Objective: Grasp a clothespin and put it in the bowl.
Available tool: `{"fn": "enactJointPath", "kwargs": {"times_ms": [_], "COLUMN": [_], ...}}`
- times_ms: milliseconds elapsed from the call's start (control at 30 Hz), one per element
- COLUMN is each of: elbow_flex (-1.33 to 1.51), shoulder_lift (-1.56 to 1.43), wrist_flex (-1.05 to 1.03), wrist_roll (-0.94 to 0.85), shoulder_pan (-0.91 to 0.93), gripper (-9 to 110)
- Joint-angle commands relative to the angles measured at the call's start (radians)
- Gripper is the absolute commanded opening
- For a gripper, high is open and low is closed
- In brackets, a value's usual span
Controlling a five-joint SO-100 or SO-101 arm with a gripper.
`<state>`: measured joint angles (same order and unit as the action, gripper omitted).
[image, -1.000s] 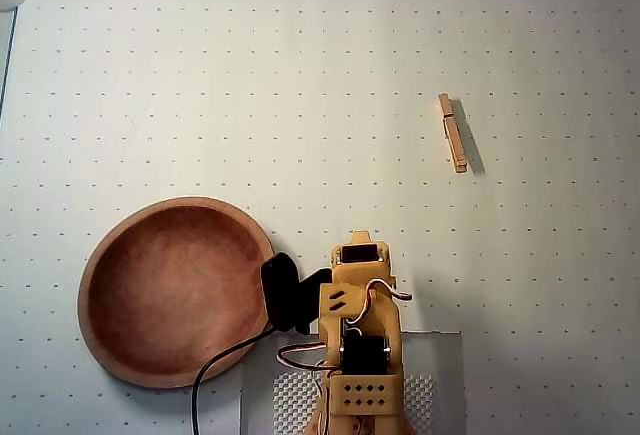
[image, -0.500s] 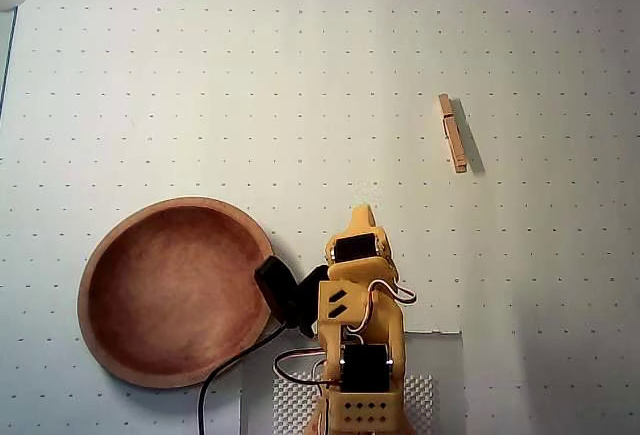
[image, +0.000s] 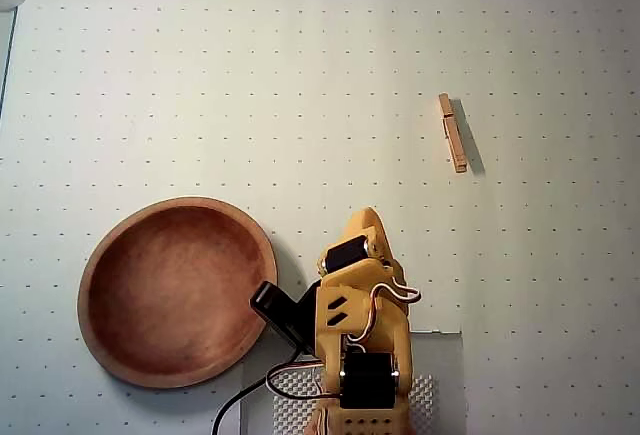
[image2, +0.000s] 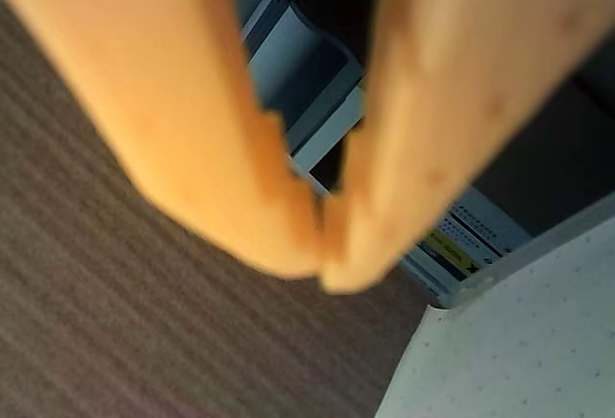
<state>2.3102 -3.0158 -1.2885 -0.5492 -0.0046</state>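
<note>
You've got one clothespin (image: 453, 133) in the overhead view, lying flat on the dotted white mat (image: 300, 75), far right, well apart from everything else; one bowl (image: 176, 291), near left, nothing in it; one arm (image: 358, 335), near centre, just right of the bowl's rim, black cable (image: 232, 405) trailing off its left side; gripper (image2: 324, 269) fills the wrist view, blurred, the two orange fingers (image2: 183, 120) meeting at the tips with nothing between them, so closed and empty; behind them the wrist camera shows a brown striped floor (image2: 115, 322) and a corner of the mat, no clothespin in that view.
</note>
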Motion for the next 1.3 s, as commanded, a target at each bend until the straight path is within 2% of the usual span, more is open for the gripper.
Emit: {"fn": "enactJointPath", "kwargs": {"times_ms": [0,133,467,633,900,1267], "elbow_flex": [-0.170,-0.249,-0.336,-0.377,-0.436,-0.554], "shoulder_lift": [0.195,0.354,0.634,0.698,0.815,0.983], "wrist_flex": [-0.008,-0.038,-0.199,-0.310,-0.348,-0.337], "wrist_roll": [-0.058,-0.156,-0.623,-0.782,-0.945,-0.971], "shoulder_pan": [0.011,0.012,0.118,0.133,0.183,0.236], "gripper": [-3,-3,-3,-3,-3,-3]}}
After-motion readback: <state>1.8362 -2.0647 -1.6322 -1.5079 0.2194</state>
